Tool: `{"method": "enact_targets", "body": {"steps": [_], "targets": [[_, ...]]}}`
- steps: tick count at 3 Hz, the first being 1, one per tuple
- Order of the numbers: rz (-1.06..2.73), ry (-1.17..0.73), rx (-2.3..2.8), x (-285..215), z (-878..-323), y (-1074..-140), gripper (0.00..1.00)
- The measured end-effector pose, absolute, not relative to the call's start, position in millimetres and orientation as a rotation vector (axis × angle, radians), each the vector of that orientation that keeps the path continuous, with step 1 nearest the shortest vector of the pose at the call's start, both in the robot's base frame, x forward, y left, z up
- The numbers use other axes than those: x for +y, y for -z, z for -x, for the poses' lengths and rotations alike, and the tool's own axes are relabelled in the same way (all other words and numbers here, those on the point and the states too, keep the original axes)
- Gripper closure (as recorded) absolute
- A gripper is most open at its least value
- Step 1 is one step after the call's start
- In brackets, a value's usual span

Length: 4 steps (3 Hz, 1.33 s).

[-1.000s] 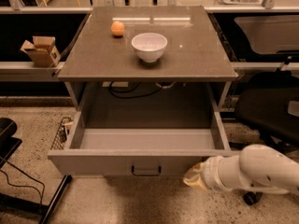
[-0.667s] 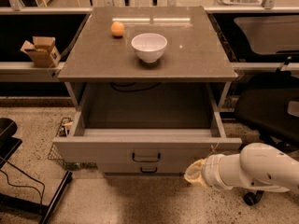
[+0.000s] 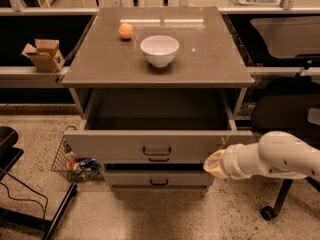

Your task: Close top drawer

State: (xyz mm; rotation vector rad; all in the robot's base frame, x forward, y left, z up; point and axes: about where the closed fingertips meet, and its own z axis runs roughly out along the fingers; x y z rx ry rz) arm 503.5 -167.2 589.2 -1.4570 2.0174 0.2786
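The top drawer [image 3: 125, 145] is a wide grey drawer, pulled partway out of the cabinet, with a deep, plain grey inside and a small dark bail handle [image 3: 157, 150] mid-front. My gripper [image 3: 216, 163] is at the end of the white arm [image 3: 280, 156], against the right end of the drawer's front. The gripper's tip is wrapped in a pale cover and touches the front panel near its lower right corner.
Two lower grey drawers [image 3: 158, 177] sit below. On the cabinet top [image 3: 210, 59] stand a white bowl [image 3: 159, 50] and an orange [image 3: 126, 30]. A cardboard box [image 3: 44, 54] is on the left shelf. A wire basket [image 3: 75, 163] and a black chair [image 3: 287, 114] flank the cabinet.
The top drawer has slid inward, toward the cabinet, and less of its inside shows. My gripper has followed its front, moving back with it.
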Motion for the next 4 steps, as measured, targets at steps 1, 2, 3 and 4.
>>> {"method": "enact_targets", "body": {"steps": [1,2,3,4], "targets": [[1.426,-0.242,2.032,-187.4,-551.2,-592.3,1.00],[1.419,-0.233,2.037,-192.3,-560.9,-593.7,1.00],[1.408,-0.207,2.051,-203.4,-587.5,-599.3,1.00],[1.394,-0.193,2.066,-209.8,-599.7,-603.3,0.83]]}}
